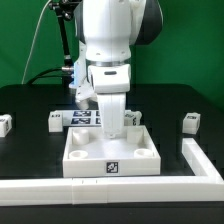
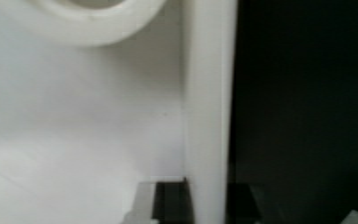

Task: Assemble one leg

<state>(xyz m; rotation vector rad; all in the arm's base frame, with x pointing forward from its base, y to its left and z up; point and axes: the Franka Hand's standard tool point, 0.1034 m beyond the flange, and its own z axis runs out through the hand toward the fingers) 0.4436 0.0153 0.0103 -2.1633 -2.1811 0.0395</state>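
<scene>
Gripper is nearly shut, low over panel (image 1: 85, 152), with no leg in it.

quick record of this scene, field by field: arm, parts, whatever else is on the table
arm: gripper lowered onto the back half of the white square panel
jaws: nearly shut
panel: flat on the black table, round corner sockets, tag on its front face
legs: four loose on the table, none in a socket
marker board: behind the panel
white rail: along the front and the exterior view's right
wrist view: panel top, one socket
</scene>
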